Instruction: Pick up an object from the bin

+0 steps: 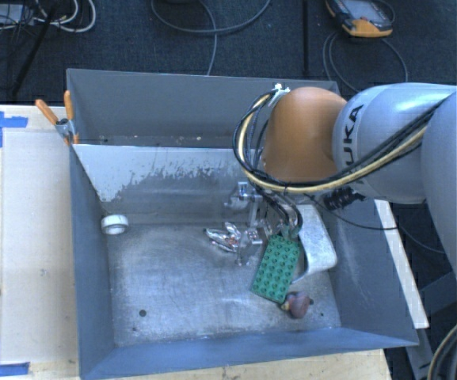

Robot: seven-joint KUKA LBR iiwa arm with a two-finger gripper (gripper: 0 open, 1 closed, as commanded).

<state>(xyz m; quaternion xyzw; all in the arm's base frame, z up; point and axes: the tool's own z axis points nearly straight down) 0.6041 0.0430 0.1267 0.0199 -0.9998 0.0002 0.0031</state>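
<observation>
Though partly covered, green studded plate [277, 269].

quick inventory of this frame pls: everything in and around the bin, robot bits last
bin: 1, grey metal, middle of the view
small round cap: 1, white, bin floor at left, at the foot of the back wall
studded plate: 1, green, right of centre, lying askew next to the gripper
small lump: 1, brownish pink, front right, at the plate's lower corner
flat pale piece: 1, whitish grey, by the right wall, behind the plate
handheld devices: 2, orange and black, on the dark floor beyond the bin
cables: several, black, same floor
arm: 1, silver grey with an orange cover, in from the right
gripper: 1, metal, low over the mid bin floor, left of the plate
</observation>
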